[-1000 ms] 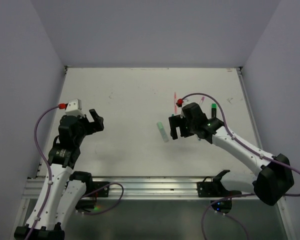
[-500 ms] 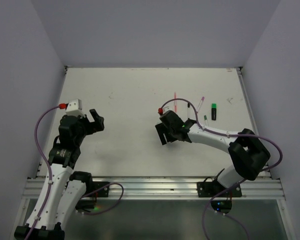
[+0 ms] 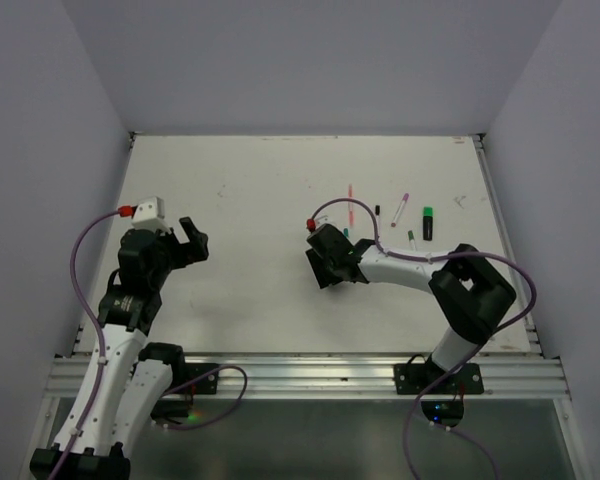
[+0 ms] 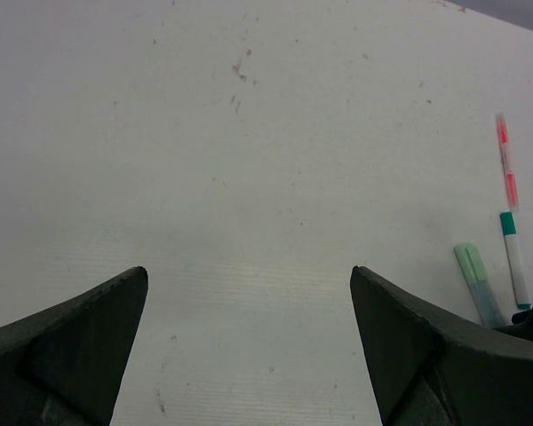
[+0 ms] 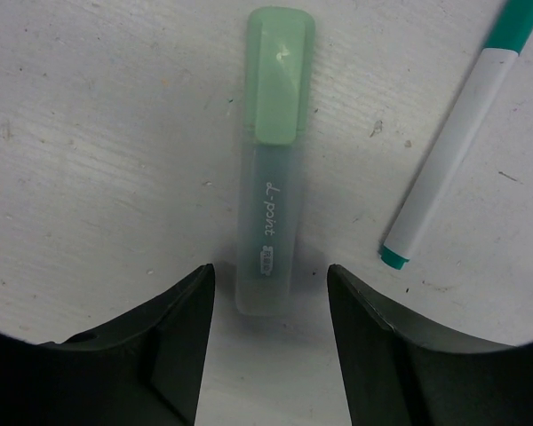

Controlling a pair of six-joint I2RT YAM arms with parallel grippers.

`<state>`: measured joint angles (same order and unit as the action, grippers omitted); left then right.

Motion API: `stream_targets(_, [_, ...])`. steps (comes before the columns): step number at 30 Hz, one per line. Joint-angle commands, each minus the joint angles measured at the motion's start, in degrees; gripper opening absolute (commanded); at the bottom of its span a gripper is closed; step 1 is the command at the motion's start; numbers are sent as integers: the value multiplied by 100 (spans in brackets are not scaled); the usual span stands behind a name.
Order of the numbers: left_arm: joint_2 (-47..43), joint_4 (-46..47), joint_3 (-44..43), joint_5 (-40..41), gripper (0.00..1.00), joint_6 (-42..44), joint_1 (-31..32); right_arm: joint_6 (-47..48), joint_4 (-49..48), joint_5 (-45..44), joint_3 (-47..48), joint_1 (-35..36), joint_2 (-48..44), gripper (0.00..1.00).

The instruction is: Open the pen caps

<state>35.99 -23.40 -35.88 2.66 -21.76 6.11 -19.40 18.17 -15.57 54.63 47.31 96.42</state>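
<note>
Pale green cap (image 5: 275, 75): seated on the far end of a translucent highlighter barrel (image 5: 268, 240) printed "L-point". The highlighter lies flat on the white table (image 5: 98, 133), slightly right of the table's centre line, its length running straight away from the right wrist camera.

Right gripper (image 5: 268, 271): lowered over the uncapped rear end of that barrel. Its two dark fingers stand apart, one on each side, with a strip of bare table showing between each finger and the barrel. Nothing is pinched.

Teal cap (image 5: 515, 18): closed on a thin white pen (image 5: 444, 160) just to the right of the highlighter. This pen is angled so that its teal rear tip lies nearer the barrel than its capped end does, and the two do not touch. The left wrist view shows the same pair side by side at its right edge.

Farther out, in the top view: a pink pen (image 3: 350, 195) lies beyond the right gripper. A thin pen with a magenta end (image 3: 401, 207) lies to its right. A chunky black highlighter (image 3: 427, 224) with a bright green cap (image 3: 428, 211) lies farther right still. All are separate from one another, and the pale green highlighter itself is hidden beneath the gripper in this view.

Left gripper (image 4: 249, 271): fingers spread wide and holding nothing, poised over scuffed bare table well to the left of the pens.
</note>
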Motion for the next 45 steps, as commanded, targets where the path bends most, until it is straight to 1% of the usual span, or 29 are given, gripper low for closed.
stream_targets(1, [5, 257, 2, -99, 100, 40, -48, -108, -279, -148, 127, 15, 105, 57])
stream_targets(5, [-48, 274, 28, -99, 100, 49, -48, -143, -341, -95, 65, 6, 201, 53])
stream_targets(11, [5, 292, 19, -221, 100, 49, -48, -214, -367, -16, -14, 15, 158, 38])
stream_targets(12, [13, 301, 28, -239, 100, 40, -40, -214, -359, -25, -23, 6, 123, 32])
stream_targets(13, [14, 309, 28, -378, 100, 40, -48, -205, -358, -16, -40, 15, 96, 29])
stream_targets(14, [-13, 318, 37, -423, 100, 40, -40, -187, -358, -51, -49, 15, 87, 21])
stream_targets(16, [-39, 380, 54, -564, 100, 14, -48, -152, -385, -42, -66, 15, 0, 13])
stream_targets(17, [-74, 397, 55, -617, 100, -30, -48, -126, -385, -25, -67, 6, -27, 5])
stream_targets(19, [-101, 406, 37, -835, 100, -83, -48, -108, -402, 10, -84, 15, -175, 0])
stream_targets(23, [-66, 389, -138, -1380, 100, -293, -48, -12, -604, 160, -198, 24, -597, 0])
stream_targets(26, [100, 450, -322, -1960, 100, -486, -48, 164, -780, 195, -242, 146, -984, 0])
stream_targets(27, [154, 528, -393, -2310, 100, -548, -48, 208, -832, 195, -242, 190, -1072, 0])
stream_targets(30, [400, 852, -586, -2874, 100, -891, -40, 349, -1078, 160, -225, 428, -1485, 0])
stream_targets(32, [549, 1073, -683, -2999, 100, -1127, -31, 375, -1342, 160, -225, 577, -1757, 0])
stream_targets(35, [716, 1381, -964, -2938, 100, -1452, 135, 437, -1737, 160, -234, 744, -2047, 0])
stream_targets(36, [743, 1573, -1043, -2755, 100, -1532, 310, 463, -1782, 160, -234, 788, -2101, 0])
stream_targets(37, [778, 1671, -1061, -2631, 100, -1594, 434, 515, -2052, 221, -242, 850, -2145, 0])
stream_targets(38, [848, 1785, -1088, -2325, 100, -1690, 557, 542, -2142, 247, -251, 885, -2223, 0])
stream_targets(39, [901, 1786, -1131, -2174, 100, -1717, 836, 560, -2212, 265, -251, 920, -2268, 0])
stream_targets(44, [1234, 2242, -1106, -1716, 100, -2025, 1489, 683, -2573, 528, -304, 1035, -2470, 0])
stream_targets(45, [1279, 2234, -1106, -1577, 100, -2025, 1707, 683, -2617, 555, -321, 1043, -2505, 0])
